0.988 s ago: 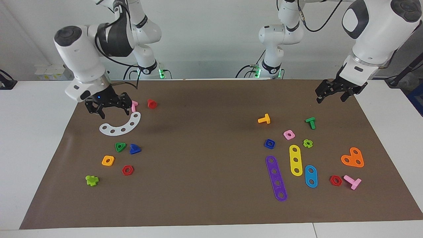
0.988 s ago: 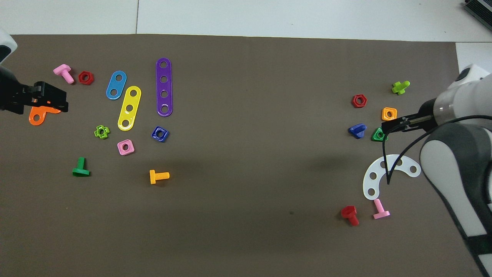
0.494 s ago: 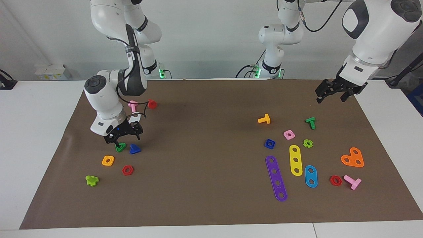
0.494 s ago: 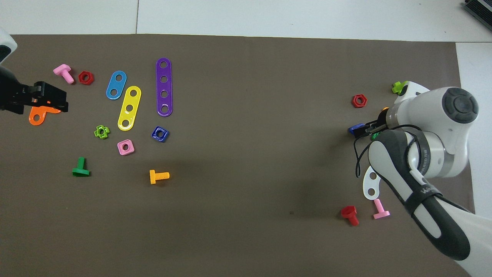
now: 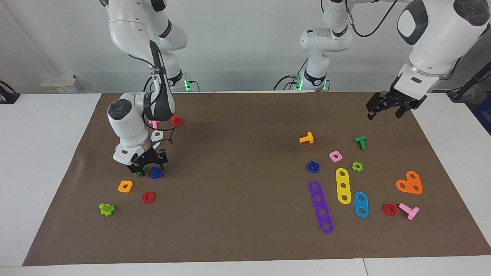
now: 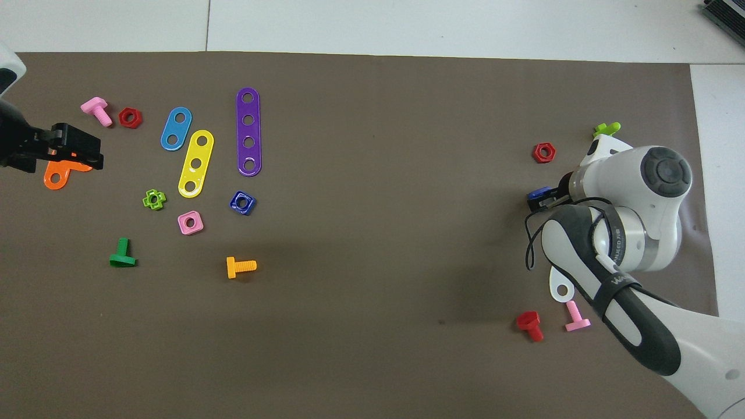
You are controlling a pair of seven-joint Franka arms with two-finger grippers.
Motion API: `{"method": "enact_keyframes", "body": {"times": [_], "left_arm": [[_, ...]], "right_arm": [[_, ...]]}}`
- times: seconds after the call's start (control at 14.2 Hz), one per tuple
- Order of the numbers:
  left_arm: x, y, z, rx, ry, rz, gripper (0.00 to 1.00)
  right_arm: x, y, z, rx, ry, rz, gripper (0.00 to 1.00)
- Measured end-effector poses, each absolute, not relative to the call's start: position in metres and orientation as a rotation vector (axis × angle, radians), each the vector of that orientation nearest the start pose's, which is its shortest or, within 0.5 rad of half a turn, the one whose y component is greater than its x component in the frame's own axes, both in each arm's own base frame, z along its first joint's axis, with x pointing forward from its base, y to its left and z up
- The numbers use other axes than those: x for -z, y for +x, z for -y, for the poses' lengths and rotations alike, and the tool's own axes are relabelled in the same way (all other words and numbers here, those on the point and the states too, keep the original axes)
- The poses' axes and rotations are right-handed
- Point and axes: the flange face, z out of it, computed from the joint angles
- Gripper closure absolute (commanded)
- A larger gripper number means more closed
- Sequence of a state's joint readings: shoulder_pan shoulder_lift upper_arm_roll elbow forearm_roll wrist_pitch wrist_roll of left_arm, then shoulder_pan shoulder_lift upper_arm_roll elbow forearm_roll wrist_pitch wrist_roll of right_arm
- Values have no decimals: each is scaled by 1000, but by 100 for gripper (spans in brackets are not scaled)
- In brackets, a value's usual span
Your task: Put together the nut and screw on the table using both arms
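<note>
White tabletop (image 5: 46, 161) carried the big brown mat (image 5: 238, 214), with bright plastic parts in two clusters, one toward each arm's end. A second before, the right arm (image 5: 132, 126) had hung up over the white curved strip (image 6: 560, 289); by this moment it had swung down low over the mat, its wrist pointing steeply down, and the right gripper (image 5: 147, 165) sat just over the screw (image 5: 156, 173), beside the green triangular nut (image 5: 138, 173). I judged that the pick of the screw was starting, with no grasp made yet. Its fingers were still spread, not pressed together. The left arm (image 5: 429, 42) had not moved and waited, the left gripper (image 5: 387, 108) raised above the mat's edge, fingers spread and empty. The nut (image 5: 313, 166) lay untouched on the mat, just beside the screw and the orange square nut (image 5: 335, 156).
</note>
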State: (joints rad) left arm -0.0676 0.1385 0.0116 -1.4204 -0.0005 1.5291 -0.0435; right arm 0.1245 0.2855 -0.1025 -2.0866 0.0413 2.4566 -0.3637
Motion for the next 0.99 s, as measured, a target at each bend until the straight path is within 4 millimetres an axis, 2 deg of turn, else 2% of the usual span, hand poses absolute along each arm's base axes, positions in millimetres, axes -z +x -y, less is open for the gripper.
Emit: {"method": "enact_keyframes", "body": {"times": [0.28,0.42,0.56,0.71,0.99], "left_arm": [[-612,592,34,-47,-3139,-20,0],[-612,592,34,-47,-3139,-20,0],[-612,592,34,-47,-3139,-20,0],[-612,592,34,-47,-3139,-20,0],[-612,592,34,-47,-3139,-20,0]], "right_arm": [[-295,591,-18,135,-3088,546,41],[-295,592,-18,138,-3084,541,47],[-296,592,-18,143,-3076,524,60],[-299,593,-19,155,-3071,519,100],[-300,594,-17,160,-3065,558,100]]}}
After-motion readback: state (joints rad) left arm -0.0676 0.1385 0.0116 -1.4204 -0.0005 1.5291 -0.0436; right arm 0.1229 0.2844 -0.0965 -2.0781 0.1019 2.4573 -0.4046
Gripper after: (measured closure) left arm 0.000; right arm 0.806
